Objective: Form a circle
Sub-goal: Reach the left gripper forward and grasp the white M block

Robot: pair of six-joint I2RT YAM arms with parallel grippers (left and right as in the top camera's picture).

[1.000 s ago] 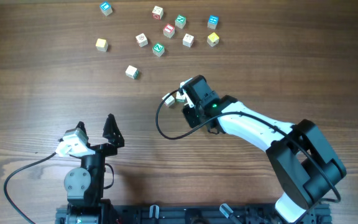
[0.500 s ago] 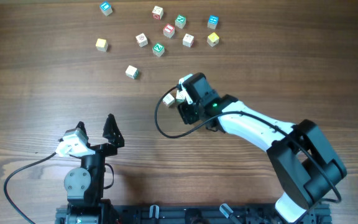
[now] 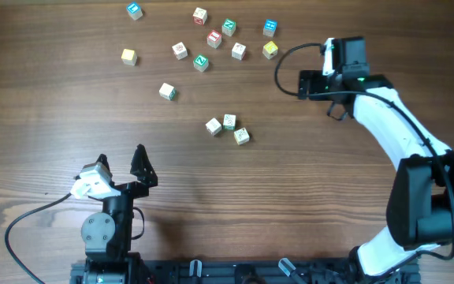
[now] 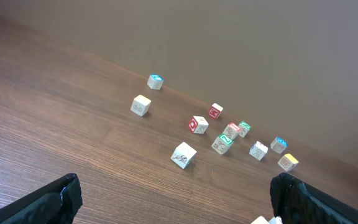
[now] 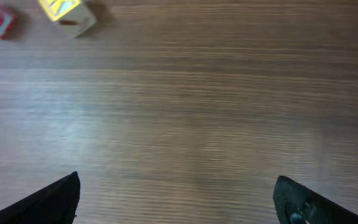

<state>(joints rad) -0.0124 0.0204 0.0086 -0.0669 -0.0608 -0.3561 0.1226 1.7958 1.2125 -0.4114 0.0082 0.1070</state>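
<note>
The circle point(image 3: 228, 127) is a tight arc of three tiny whitish cubes at mid-table, two with green marks. Its edge just shows at the bottom of the left wrist view point(image 4: 263, 220). My right gripper point(image 3: 319, 63) hovers open and empty at the back right, well away from the arc and just right of a yellow cube point(image 3: 269, 50). That yellow cube point(image 5: 67, 14) shows at the top left of the right wrist view, above the right gripper point(image 5: 179, 199). My left gripper point(image 3: 120, 162) rests open and empty at the front left, and its wide-set jaws point(image 4: 179, 205) frame bare wood.
Several loose cubes lie scattered along the back: a blue one point(image 3: 135, 10), a tan one point(image 3: 128, 56), a white one point(image 3: 167, 91) nearest the arc, and a group around a red one point(image 3: 214, 38). A black cable point(image 3: 286, 67) loops left of the right gripper.
My right gripper opened at the mid-table cluster, left the three cubes there uncovered, and swung up and right to the back of the table. The left arm stayed still.
</note>
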